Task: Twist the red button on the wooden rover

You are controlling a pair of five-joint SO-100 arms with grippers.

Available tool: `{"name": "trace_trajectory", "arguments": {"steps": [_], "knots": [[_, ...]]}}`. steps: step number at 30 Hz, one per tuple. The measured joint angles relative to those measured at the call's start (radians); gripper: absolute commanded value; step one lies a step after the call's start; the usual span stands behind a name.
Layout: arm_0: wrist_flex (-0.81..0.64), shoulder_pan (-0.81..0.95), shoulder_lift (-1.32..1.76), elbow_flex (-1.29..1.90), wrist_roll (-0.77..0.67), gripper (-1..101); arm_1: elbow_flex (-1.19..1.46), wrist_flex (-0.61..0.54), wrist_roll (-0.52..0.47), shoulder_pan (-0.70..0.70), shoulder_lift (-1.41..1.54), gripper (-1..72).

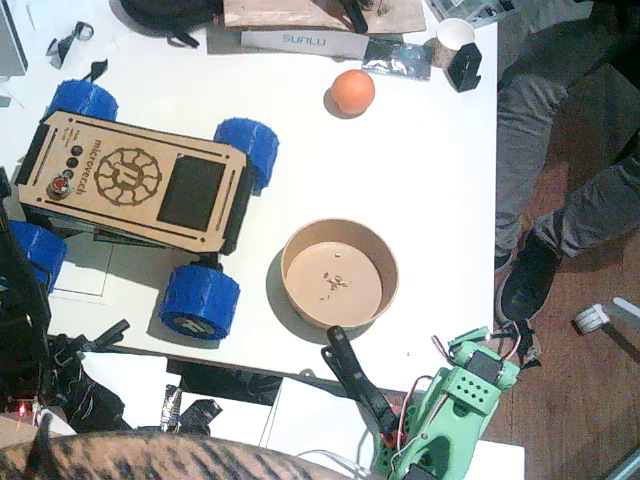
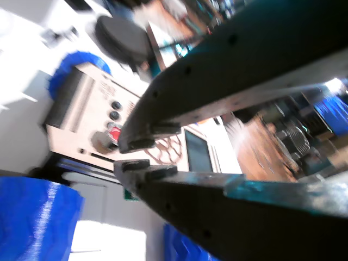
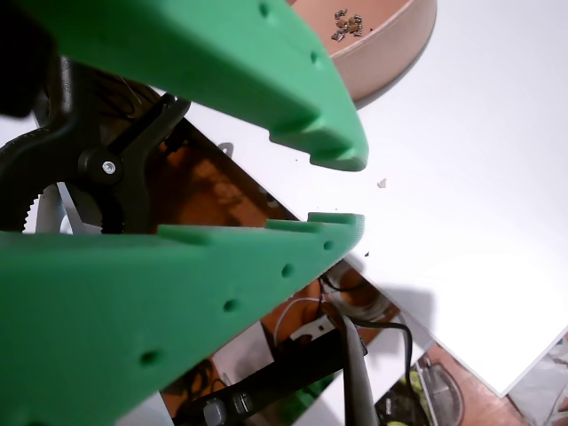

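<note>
Fixed view from above, white counter (image 1: 430, 180). One round brown bowl (image 1: 340, 272) sits right of centre and holds a few small pale crumbs at its middle; in a wrist view its rim (image 3: 390, 44) and the same crumbs show at the top edge. One paper cup (image 1: 455, 35) stands at the far edge, its contents not legible. One orange ball (image 1: 352, 91) lies near it.

The wooden rover (image 1: 135, 182) lies on the counter's left part, tilted slightly. Three of its blue wheels show whole; the fourth is cut off at the left by the dark left arm. The red button (image 1: 59, 186) sits at the rover's left end in a grey ring, beside three black buttons (image 1: 74, 159).

The left gripper (image 2: 128, 156), black, has its jaws a narrow gap apart, gripping nothing; beyond the tips the red button (image 2: 113, 132) shows, blurred, untouched. In the fixed view this gripper is hard to make out.

The right gripper (image 3: 342, 191), green, has its jaws apart and empty, over the counter's near edge. A person's legs (image 1: 560, 150) stand at right. A striped, furry shape along the bottom edge is cut off.
</note>
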Motion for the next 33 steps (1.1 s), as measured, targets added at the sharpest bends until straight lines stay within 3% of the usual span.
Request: {"name": "trace_trajectory", "arguments": {"steps": [20, 33], "knots": [[-0.132, 0.067, -0.210, 0.000, -0.219, 0, 0.000, 0.000, 0.000, 0.000, 0.000, 2.5], [-0.249, 0.166, -0.364, 0.000, -0.285, 0, 0.000, 0.000, 0.000, 0.000, 0.000, 2.5]]}}
